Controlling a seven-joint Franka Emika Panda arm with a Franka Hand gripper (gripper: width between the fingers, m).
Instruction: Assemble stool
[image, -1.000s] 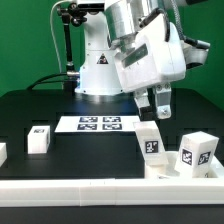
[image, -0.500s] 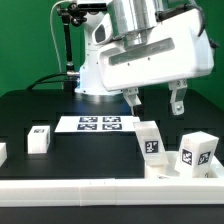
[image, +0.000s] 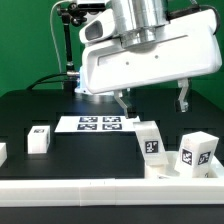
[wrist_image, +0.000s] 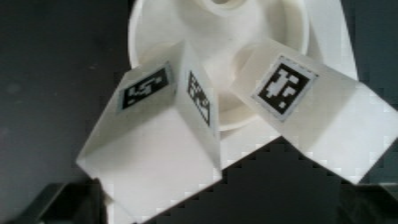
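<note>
Plainly, in the exterior view the gripper (image: 152, 98) hangs above the table (image: 30, 110), jaws spread wide with nothing between them. Below it, at the exterior view's right, stand the first leg block (image: 152, 140) and, just beside it, the second leg block (image: 197, 150). A lone leg block (image: 40, 138) stands well apart at the exterior view's left, near the marker board (image: 97, 123). The step in hand looks like a move to pick one of the pair. To do it well, the arm should centre on a single block, square its fingers to the flat faces, and come straight down so the neighbour is not knocked. From here the seat is hard to tell from the white rail (image: 80, 190) in front.

In the wrist view the seat (wrist_image: 222, 30) shows as a round white disc, with the two tagged blocks close together in front of it. Whether they touch it cannot be told. The fingertips are only dark blurs at the picture's edge. One socket can be made out at the disc's top edge, and the disc is cut off.
</note>
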